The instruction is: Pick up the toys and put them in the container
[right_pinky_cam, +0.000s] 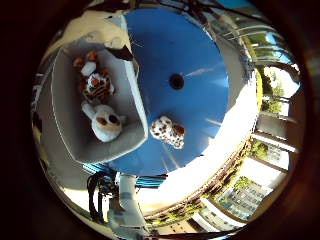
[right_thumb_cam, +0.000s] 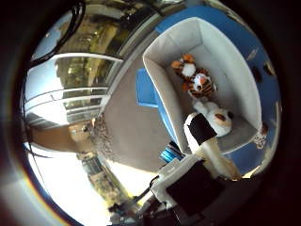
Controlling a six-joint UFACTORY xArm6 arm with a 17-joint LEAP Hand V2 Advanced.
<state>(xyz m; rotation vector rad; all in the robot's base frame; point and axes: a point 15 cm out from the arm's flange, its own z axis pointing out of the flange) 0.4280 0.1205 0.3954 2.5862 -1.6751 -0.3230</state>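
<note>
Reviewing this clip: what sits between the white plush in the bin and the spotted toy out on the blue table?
Only the grey bin's wall separates the white plush from the spotted toy on the blue table; the little finger side view shows it.

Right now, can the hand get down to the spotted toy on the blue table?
Probably yes: the spotted toy lies alone on the blue table, just outside the grey container, with nothing over it. The hand holds nothing.

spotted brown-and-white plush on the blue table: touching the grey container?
Apart. The little finger side palm view shows the spotted plush lying on the blue table with a strip of blue visible between it and the grey container.
</note>
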